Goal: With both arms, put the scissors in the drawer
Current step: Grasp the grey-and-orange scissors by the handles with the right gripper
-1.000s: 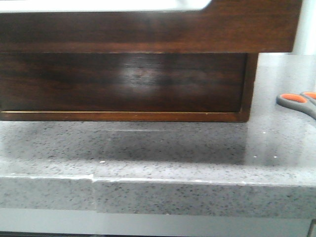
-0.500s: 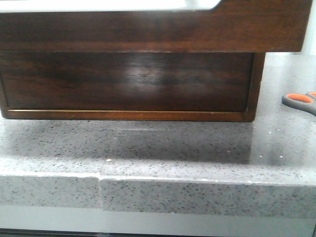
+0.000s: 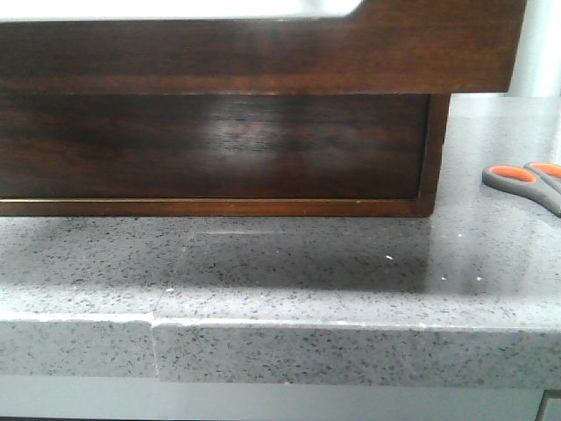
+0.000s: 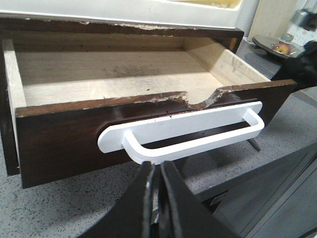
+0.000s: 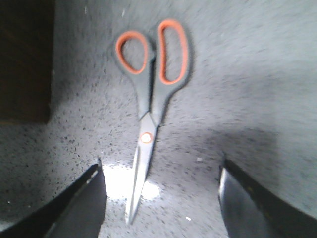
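The scissors [image 5: 151, 79], grey with orange-lined loops, lie flat on the grey counter, also at the right edge of the front view [image 3: 524, 180]. My right gripper [image 5: 161, 166] hangs open above them, its fingers [image 5: 84, 198] wide on either side of the blade tip. The drawer [image 4: 64, 139] is pulled open and empty, with a notch in its top edge and a white handle [image 4: 188, 146]. In the front view its dark front [image 3: 263, 57] overhangs the casing [image 3: 219, 145]. My left gripper [image 4: 157, 166] is shut, tips just below the handle, holding nothing.
The counter's front edge [image 3: 351, 329] runs close below the drawer, with a seam [image 3: 156, 320] at its left. A plate with food [image 4: 277, 43] stands far beside the drawer. A black arm part [image 4: 303, 64] shows past the drawer's corner.
The whole front view swung a little to one side and back. The scissors and drawer kept their places on the counter.
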You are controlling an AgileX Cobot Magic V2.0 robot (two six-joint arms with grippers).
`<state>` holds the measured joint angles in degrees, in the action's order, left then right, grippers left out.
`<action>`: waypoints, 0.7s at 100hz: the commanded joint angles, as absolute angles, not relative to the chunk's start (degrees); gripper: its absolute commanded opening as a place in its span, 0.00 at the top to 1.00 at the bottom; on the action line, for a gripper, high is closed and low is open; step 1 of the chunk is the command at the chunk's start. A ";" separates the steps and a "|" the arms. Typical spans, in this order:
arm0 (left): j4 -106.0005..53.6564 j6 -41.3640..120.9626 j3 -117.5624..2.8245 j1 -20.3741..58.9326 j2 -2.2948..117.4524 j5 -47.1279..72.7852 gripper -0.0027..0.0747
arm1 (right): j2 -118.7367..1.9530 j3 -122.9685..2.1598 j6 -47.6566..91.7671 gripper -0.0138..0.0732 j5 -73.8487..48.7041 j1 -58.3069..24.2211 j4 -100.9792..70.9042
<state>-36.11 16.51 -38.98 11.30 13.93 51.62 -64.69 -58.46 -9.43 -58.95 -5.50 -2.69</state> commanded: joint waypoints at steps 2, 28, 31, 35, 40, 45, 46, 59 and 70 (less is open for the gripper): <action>-38.30 16.58 -40.85 11.51 14.75 48.70 0.99 | -67.89 -60.47 -8.36 0.35 -55.50 -7.85 -1.96; -38.30 16.58 -40.85 11.51 14.75 48.70 0.99 | -75.95 -60.47 -10.71 0.35 -51.65 -9.68 0.00; -38.30 16.58 -40.85 11.51 14.75 48.70 0.99 | -76.75 -60.47 -11.47 0.35 -51.54 -9.68 0.00; -38.30 16.58 -40.85 11.51 14.75 48.70 0.99 | -77.94 -60.47 -12.73 0.35 -51.44 -9.68 1.78; -38.30 16.58 -40.85 11.51 14.75 48.70 0.99 | -79.22 -60.47 -13.75 0.35 -51.44 -9.68 3.12; -38.30 16.58 -40.85 11.51 14.75 48.70 0.99 | -80.31 -60.47 -14.96 0.35 -51.44 -9.68 4.25; -38.30 16.58 -40.85 11.51 14.75 48.70 0.99 | -80.48 -60.47 -15.12 0.35 -51.44 -9.68 4.48; -38.45 16.58 -40.85 11.51 14.75 48.70 0.99 | -82.68 -60.09 -15.19 0.35 -50.22 -9.68 4.61; -38.96 16.58 -40.85 11.51 14.75 48.70 0.99 | -83.95 -58.88 -15.74 0.35 -47.51 -9.68 4.61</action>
<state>-36.22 16.51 -38.98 11.30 13.93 51.80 -84.83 -58.30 -15.19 -50.69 -9.63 3.48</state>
